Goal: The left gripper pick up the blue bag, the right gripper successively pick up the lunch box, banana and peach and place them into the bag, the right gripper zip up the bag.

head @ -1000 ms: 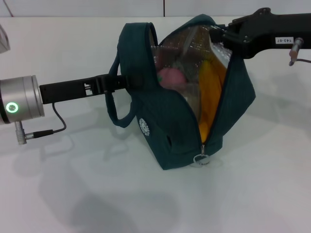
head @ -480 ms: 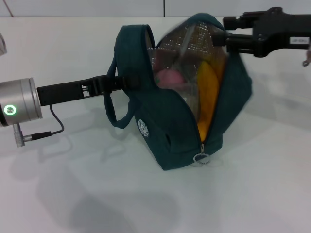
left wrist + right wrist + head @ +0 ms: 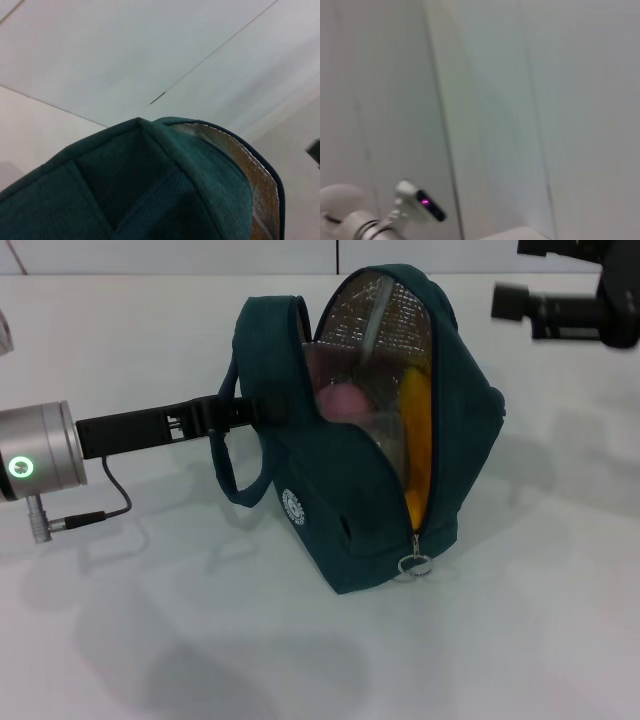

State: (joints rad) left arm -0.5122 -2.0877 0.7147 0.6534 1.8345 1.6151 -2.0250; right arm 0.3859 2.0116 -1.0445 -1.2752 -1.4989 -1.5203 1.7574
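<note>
Blue bag (image 3: 350,490): large dark teal fabric lunch bag, standing on the white worktop (image 3: 520,640) near the middle of the scene, mouth gaping upward and toward the right. Silver foil lining (image 3: 385,310) is exposed at the far inner wall. Round white logo (image 3: 294,502) sits on the near left face. Zipper ring pull (image 3: 414,565) hangs at the near lower end of the unclosed zip, just above the worktop.

Handle: one strap loop on the left side, drooping toward the near left.

Contents, seen through the opening: small pink rounded peach (image 3: 343,400) toward the left; long curved yellow-orange banana (image 3: 417,445) lying along the right inner wall, its lower end reaching down near the zip. Pale clear plastic shows below the peach; whether it is the lunch box cannot be told.

Left hand (image 3: 262,408): black, reaching in horizontally from the left, its tip against the bag's left side by the handle. Its fingers are hidden by fabric, so the grasp cannot be told. The left wrist view shows teal fabric (image 3: 150,190) and a foil edge close up.

Right hand (image 3: 512,302): black, raised at the far right, well apart from the bag, carrying nothing; fingers open; whether they are still moving cannot be told.
</note>
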